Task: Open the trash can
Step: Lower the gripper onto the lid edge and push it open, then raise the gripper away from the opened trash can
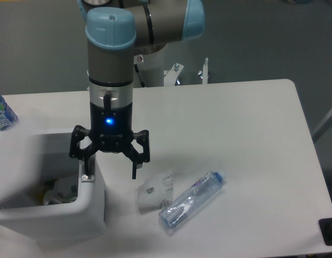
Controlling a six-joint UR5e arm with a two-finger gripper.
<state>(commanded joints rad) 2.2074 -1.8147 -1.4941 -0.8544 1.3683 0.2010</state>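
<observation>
Large white boxy plastic trash can (74, 207) with rounded corners sits at the near left corner of the white rectangular table (236, 123). Its top is open: the cavity shows, with pale crumpled items lying inside (too blurred to name). The lid itself cannot be made out.

Black two-finger gripper (109, 173) on the grey-and-light-blue arm hangs tilted over the can's right rim, a blue light glowing on its body. Jaws spread wide, nothing held between them. One fingertip (85, 174) sits down at the small grey button strip (87, 178) on the rim, at or touching it; the other fingertip hangs in the air just right of the can's wall, above the table.

Right of the can, on the tabletop: a small flat white packet (154, 189) with a printed label, and touching its lower right edge a clear plastic bottle (192, 199) lying on its side, cap end pointing up and right.

At the far left edge, behind the can, part of a blue-labelled plastic water bottle (2, 114) shows.
</observation>
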